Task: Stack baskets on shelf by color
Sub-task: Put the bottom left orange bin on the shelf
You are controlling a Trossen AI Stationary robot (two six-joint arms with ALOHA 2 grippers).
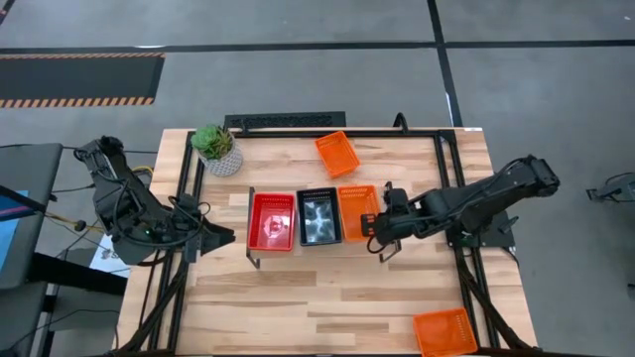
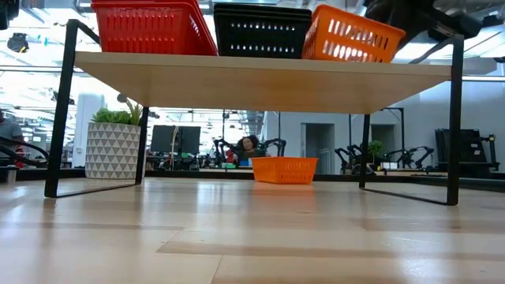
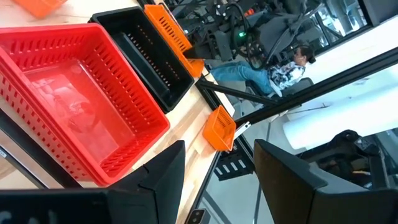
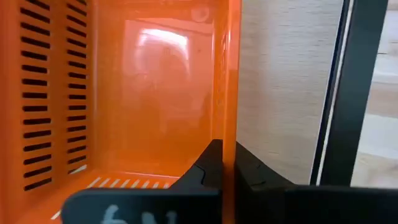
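On the shelf [image 1: 298, 254], a red basket [image 1: 271, 221], a black basket [image 1: 318, 217] and an orange basket [image 1: 358, 211] are set side by side, the orange one tilted. A second orange basket [image 1: 336, 154] lies behind the shelf; a third [image 1: 444, 331] rests at the table's front right corner.

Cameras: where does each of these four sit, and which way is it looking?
High view: above the table, looking straight down; shows both arms, the left gripper waiting off the shelf's side.
Low view: at tabletop height, looking level under the shelf into the room; hardly any arm.
Left wrist view: on the left arm, past its open fingers at the red basket.
Right wrist view: on the right arm; the right gripper pinches the orange basket's rim.
Shared: all four show that orange basket on the shelf.
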